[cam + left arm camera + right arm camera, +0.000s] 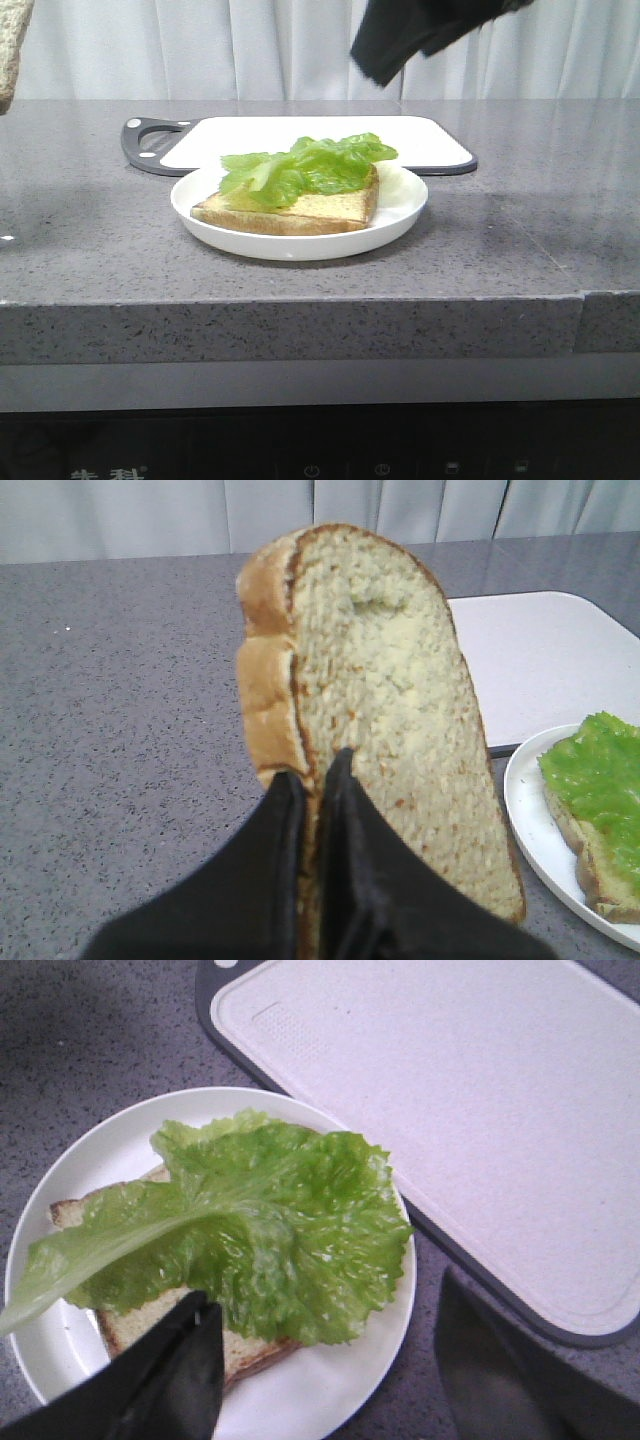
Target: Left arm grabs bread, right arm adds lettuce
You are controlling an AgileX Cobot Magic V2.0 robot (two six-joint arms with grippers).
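Observation:
My left gripper (315,765) is shut on the bread (375,690), a square slice with a brown crust and a pale speckled face, held on edge above the counter. In the front view only an edge of the bread (12,45) shows at the top left. The lettuce (305,165) lies on another slice (300,210) on the white plate (300,243). It also shows in the right wrist view (260,1230). My right gripper (325,1310) is open and empty above the plate's edge; part of the right arm (415,35) shows at the top of the front view.
A white cutting board (310,140) with a dark rim and handle lies behind the plate on the grey counter (520,240). White curtains hang behind. The counter's front edge (300,300) runs across the front view.

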